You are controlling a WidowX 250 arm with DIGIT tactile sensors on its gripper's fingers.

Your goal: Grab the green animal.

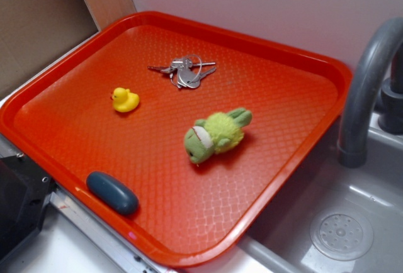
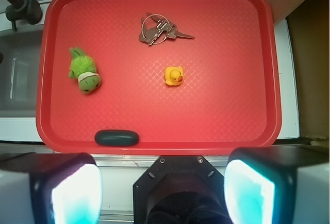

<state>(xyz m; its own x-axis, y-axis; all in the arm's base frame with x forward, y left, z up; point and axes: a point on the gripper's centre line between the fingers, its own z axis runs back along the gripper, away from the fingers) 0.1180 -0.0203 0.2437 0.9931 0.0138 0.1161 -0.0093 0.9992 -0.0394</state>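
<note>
On the red tray, green animal apart from duck, keys, claw released.

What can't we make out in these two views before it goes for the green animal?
- Pincer: absent from the exterior view; in the wrist view the picture's bottom edge cuts its fingers, though they stand wide apart.
- Green animal: underside hidden in both views; it lies on the tray.
- Keys: too small and overlapped to count.
- Faucet: spout cut by the exterior view's edge.

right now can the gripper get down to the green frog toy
Probably yes: the green frog toy lies alone on the red tray, apart from the duck and keys, and the fingers look spread.
</note>
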